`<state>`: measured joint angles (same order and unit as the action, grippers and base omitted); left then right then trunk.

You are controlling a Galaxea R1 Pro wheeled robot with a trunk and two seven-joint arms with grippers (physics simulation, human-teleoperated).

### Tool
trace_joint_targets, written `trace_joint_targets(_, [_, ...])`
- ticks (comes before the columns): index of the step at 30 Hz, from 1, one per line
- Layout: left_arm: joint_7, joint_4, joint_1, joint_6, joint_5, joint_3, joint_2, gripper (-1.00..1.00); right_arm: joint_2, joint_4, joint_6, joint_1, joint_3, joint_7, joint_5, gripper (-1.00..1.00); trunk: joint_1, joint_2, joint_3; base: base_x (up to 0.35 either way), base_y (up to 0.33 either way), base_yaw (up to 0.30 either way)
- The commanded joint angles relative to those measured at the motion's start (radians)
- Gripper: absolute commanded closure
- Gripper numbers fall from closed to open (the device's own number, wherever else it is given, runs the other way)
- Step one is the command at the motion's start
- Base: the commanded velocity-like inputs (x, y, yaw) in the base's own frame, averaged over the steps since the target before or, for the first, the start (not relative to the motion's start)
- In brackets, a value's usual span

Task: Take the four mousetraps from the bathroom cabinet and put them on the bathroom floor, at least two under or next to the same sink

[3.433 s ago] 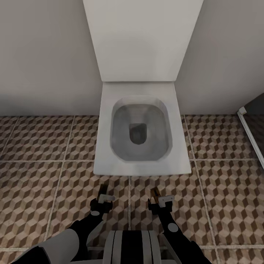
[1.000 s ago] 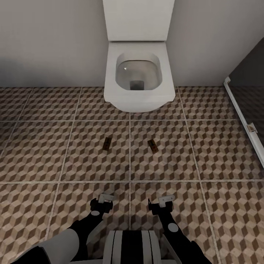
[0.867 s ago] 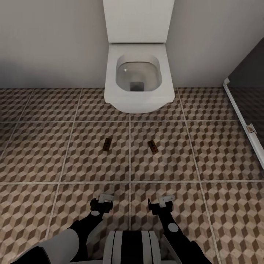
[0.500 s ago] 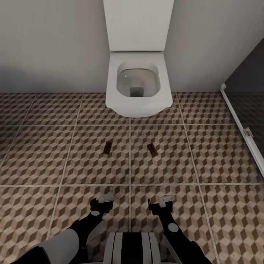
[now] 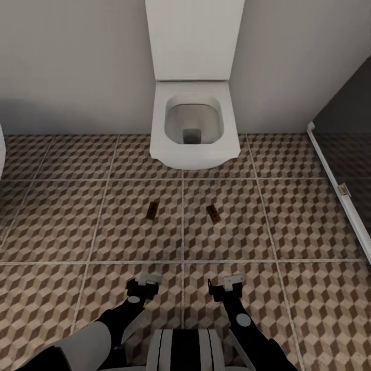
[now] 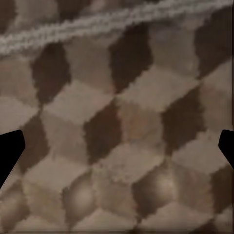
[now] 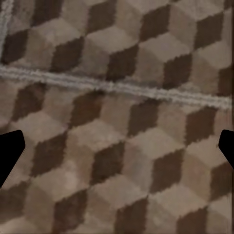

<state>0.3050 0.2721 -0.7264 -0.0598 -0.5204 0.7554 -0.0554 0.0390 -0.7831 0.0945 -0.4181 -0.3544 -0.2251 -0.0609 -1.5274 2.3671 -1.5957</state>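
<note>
Two mousetraps lie flat on the bathroom floor point(image 5: 62, 226) in front of a white toilet: one mousetrap point(image 5: 151, 210) left of a grout line, the other mousetrap point(image 5: 213, 213) right of it. Both are small tan boards with dark metal. My left gripper point(image 5: 149, 280) and right gripper point(image 5: 230, 281) hang low over the tiles, about one tile nearer to me than the traps. In the wrist views the left gripper point(image 6: 117, 151) and right gripper point(image 7: 117, 151) stand open over bare patterned tile, dark fingertips at the frame edges. The cabinet and the sink are out of view.
The white toilet point(image 5: 193, 129) stands against the pale wall straight ahead. A dark glass partition with a white frame point(image 5: 337, 190) runs along the right. A sliver of a white object point(image 5: 1, 149) shows at the far left edge.
Earlier the two mousetraps were at my fingertips near the toilet; now they lie free on the tiles. The whole view has drawn back from the toilet, so the camera moved.
</note>
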Motion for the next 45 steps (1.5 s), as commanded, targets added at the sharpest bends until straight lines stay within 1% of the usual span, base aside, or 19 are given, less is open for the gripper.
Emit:
trace_joint_targets(1, [0.005, -0.001, -0.001, -0.004, -0.01, 0.009, 0.0, -1.0, -0.001, 0.001, 0.004, -0.001, -0.004, -0.007, -0.007, -1.0, 0.004, -0.007, 0.003, 0.0, 0.0, 0.0])
trace_joint_targets(45, [0.005, -0.003, -0.001, -0.003, -0.011, 0.009, 0.0, -1.0, 0.0, 0.001, 0.005, -0.001, -0.005, -0.007, -0.007, -1.0, 0.173, -0.315, 0.141, 0.0, 0.0, 0.0])
